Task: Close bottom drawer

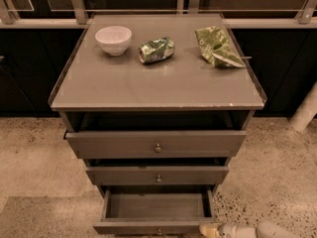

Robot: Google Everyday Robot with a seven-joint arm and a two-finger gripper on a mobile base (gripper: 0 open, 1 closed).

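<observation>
Hand (210, 229) low beside right end of bottom drawer (156, 207) front; clenched or released, cannot tell. Shift toward middle of front, then push straight inward, evenly.

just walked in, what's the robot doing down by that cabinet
The robot is working on closing the bottom drawer, which stands pulled far out. The gripper is low at the drawer front's right corner, by the picture's bottom edge. A white bowl, a crushed can and a green bag sit on the cabinet top.
</observation>
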